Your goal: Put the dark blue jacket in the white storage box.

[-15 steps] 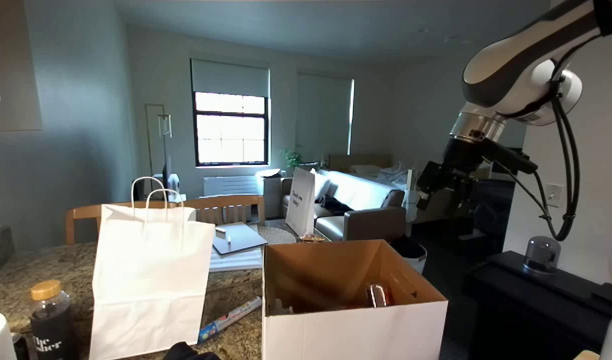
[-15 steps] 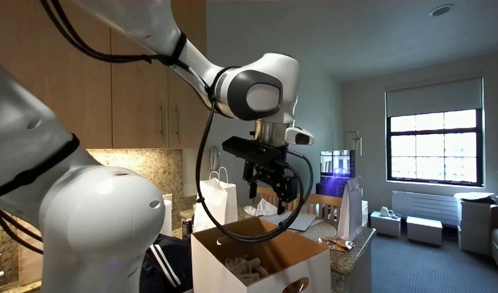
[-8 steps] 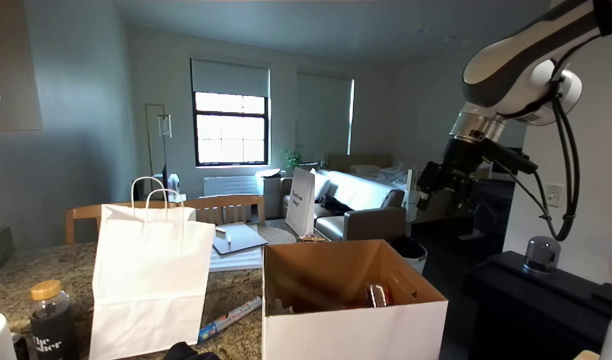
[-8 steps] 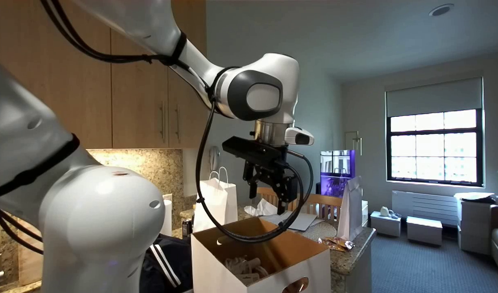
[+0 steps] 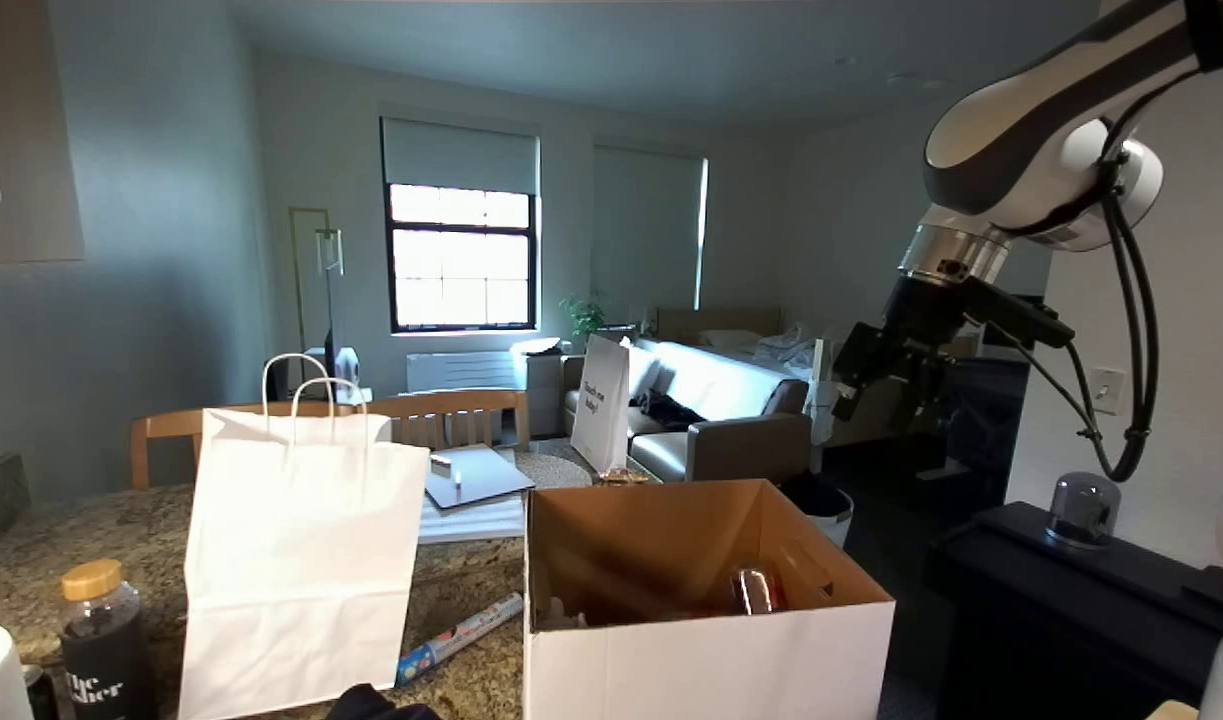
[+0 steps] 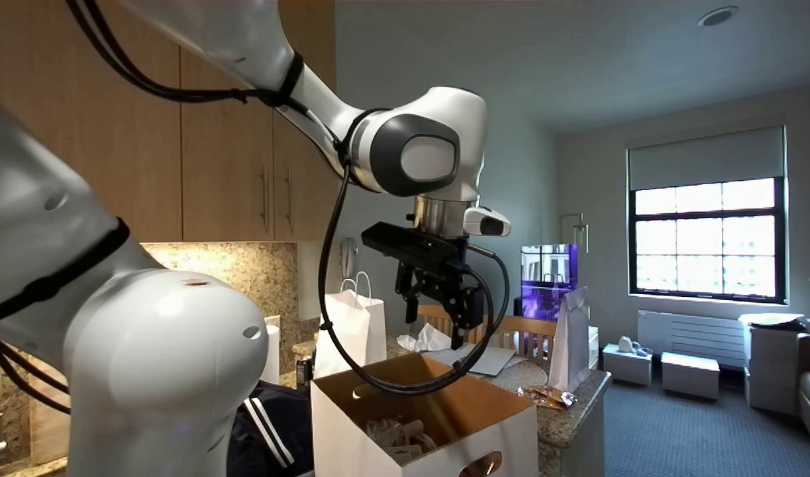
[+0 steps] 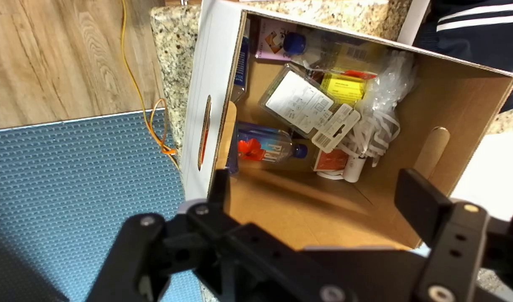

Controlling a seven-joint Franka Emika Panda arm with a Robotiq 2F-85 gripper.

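Navy jacket (image 6: 275, 427) beside white box (image 6: 352, 434)

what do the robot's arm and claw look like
The arm is glossy white with rounded joints, dark grey panels and black straps; black cables loop along it. A silver collar joins it to the claw, which is black with jointed links and two flat fingers.

The dark blue jacket (image 6: 292, 414) is of matt cloth. The white storage box (image 5: 706, 670) is made of cardboard, smooth on the outside and matt on the inside. The gripper (image 7: 319, 191) has matt parts with small metal bolts (image 7: 471, 208), while the arm (image 6: 166, 344) is smooth and glossy. The bag with handles (image 5: 301, 560) is of lightly creased paper. The carpet (image 7: 92, 176) shows a rough weave. The counter (image 7: 176, 54) may be polished stone; its gloss is hard to judge.
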